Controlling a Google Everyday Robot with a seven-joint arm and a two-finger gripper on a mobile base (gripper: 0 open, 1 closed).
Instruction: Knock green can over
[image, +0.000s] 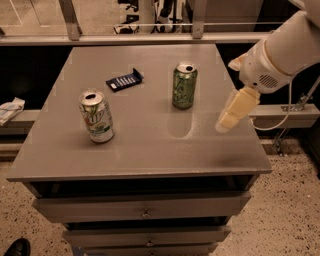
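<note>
The green can (184, 85) stands upright on the grey table top (140, 145), right of centre and toward the back. It has an all-green body with pale swirls and a silver top. My gripper (226, 122) hangs from the white arm at the right, above the table's right side. It is to the right of the green can and a little nearer the front, apart from it.
A white-and-green can with a red dot (96, 116) stands upright at the left front. A dark blue flat packet (124, 80) lies at the back, left of the green can. Drawers (145, 212) sit below the table top. A railing runs behind.
</note>
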